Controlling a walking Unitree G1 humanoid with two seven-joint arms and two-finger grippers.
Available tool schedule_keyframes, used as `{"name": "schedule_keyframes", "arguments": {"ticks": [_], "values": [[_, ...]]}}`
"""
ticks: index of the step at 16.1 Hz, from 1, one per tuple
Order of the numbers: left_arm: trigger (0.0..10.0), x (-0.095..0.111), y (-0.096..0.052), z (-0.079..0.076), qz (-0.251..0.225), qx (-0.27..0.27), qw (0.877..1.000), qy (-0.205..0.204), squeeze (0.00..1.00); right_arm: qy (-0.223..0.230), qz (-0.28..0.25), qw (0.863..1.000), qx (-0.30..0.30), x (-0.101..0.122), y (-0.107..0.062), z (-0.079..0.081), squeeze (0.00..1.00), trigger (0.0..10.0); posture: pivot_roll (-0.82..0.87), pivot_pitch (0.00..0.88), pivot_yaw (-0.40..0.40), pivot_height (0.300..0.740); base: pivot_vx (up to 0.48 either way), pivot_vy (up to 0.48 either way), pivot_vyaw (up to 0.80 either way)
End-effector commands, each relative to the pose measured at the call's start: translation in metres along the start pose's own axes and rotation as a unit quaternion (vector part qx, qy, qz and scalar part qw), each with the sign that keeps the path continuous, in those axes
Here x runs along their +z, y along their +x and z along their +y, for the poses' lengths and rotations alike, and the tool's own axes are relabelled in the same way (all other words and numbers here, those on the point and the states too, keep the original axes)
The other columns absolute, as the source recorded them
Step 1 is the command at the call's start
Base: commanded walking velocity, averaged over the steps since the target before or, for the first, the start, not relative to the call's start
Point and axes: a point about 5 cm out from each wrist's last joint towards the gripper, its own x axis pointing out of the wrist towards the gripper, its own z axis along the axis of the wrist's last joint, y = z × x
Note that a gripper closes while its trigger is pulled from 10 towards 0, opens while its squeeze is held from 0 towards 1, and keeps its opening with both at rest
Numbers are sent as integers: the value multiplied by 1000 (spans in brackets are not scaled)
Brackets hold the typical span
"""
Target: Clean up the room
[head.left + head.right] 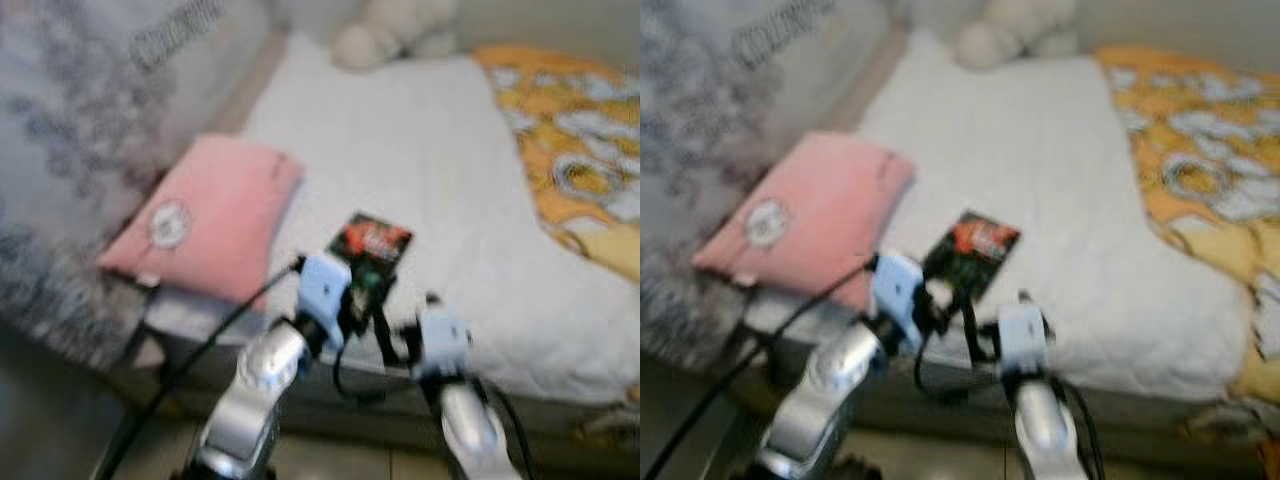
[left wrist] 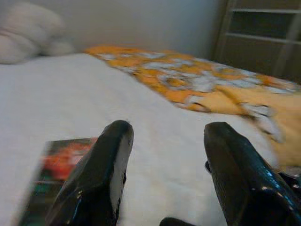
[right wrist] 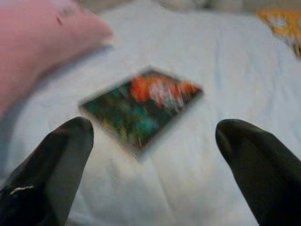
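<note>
Lying flat near the bed's (image 1: 450, 180) front edge, toward its left corner: a thin book (image 1: 370, 245) with a dark, red-and-green cover, just beside the pink pillow (image 1: 205, 215). Probably light and stiff, glossy and likely slippery; flush on the soft white sheet, so best pinched at an edge after pressing into the bedding. Left gripper (image 2: 164, 174) partly open and right gripper (image 3: 150, 165) spread wide, both empty, poised above the front edge facing the book. Farther off, an orange patterned blanket (image 1: 575, 130) along the right side, a pale plush toy (image 1: 385, 30) at the far end.
</note>
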Motion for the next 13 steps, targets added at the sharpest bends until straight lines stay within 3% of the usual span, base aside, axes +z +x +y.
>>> {"name": "schedule_keyframes", "arguments": {"ticks": [1, 2, 4, 5, 6, 8, 10, 11, 12, 13], "values": [[10000, -23, -79, 95, 72, 239, 968, 29, 0, 18, -37, 974, -221, 7, -42, -100, 0, 10000, 18, 0, 7, 740, 0, 0, 0], [10000, -29, -91, 97, 81, 258, 962, 34, 0, 48, -8, 970, -237, -9, -52, -107, 0, 10000, 14, 0, 3, 740, 0, 0, 0], [10000, -21, -67, 102, 74, 256, 963, 48, 0, 39, 6, 976, -212, -11, -43, -100, 0, 10000, 12, 0, 6, 740, 0, 0, 0], [10000, -6, -39, 101, 66, 223, 969, 86, 0, 31, -12, 985, -171, -1, -25, -88, 0, 10000, 6, 0, 10, 740, 0, 0, 0], [10000, 4, -24, 93, 54, 188, 975, 100, 0, 35, -14, 990, -132, 3, -12, -77, 0, 10000, 4, 0, 11, 740, 0, 0, 0], [10000, 45, 9, 69, 2, 117, 989, 89, 0, 15, -10, 997, -79, 3, 10, -61, 0, 10000, 0, 0, 23, 740, 0, 0, 0], [10000, 80, 26, 57, -41, 75, 995, 57, 0, 23, 34, 997, -68, -15, 17, -59, 0, 10000, 11, 0, 32, 740, 0, 0, 0], [10000, 87, 28, 54, -45, 59, 997, 36, 0, 27, 53, 996, -64, -22, 17, -58, 0, 10000, 15, 0, 37, 740, 0, 0, 0], [10000, 83, 29, 50, -12, 32, 999, 32, 0, 29, 60, 996, -67, -26, 18, -58, 0, 10000, 15, 0, 37, 740, 0, 0, 0], [10000, 70, 27, 46, 49, -4, 998, 37, 0, 17, 63, 996, -52, -28, 21, -55, 0, 10000, 19, 0, 43, 740, 0, 0, 0]]}}
